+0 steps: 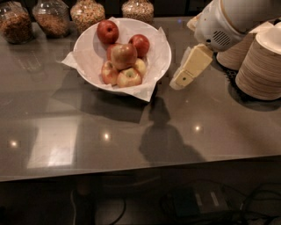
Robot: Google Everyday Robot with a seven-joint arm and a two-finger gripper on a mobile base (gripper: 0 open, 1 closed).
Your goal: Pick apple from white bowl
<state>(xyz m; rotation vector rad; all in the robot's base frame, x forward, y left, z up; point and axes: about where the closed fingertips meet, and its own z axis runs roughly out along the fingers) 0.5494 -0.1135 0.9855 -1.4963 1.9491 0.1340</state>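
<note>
Several dark cables [189, 202] lie in the gloom below the near edge of the grey countertop [66, 132]. On the glossy top itself we see a few bright spots of reflected light and, right of centre, the dark shadow [164, 140] of the arm.

Above that shadow hangs the gripper [178, 82], a cream wedge tilted down and to the left from the rounded white arm housing [228, 22]. It is off the counter and just beside the right rim of the white bowl [85, 39], not touching it. It is spread wide open, and it holds nothing that we can see.

Crinkled white paper [68, 59] lines the bowl and spills over its rim. The apple [123, 55], mottled red with a yellow-green blush, sits on top of the heap in the middle of the bowl. Smaller yellowish apples [128, 77] rest against its near side. Two dark red apples [107, 30] lie behind it.

At the right, beyond the gripper, stand stacks of beige paper bowls [261, 66]. Along the far edge we count four glass jars [88, 13] of grainy dry food.
</note>
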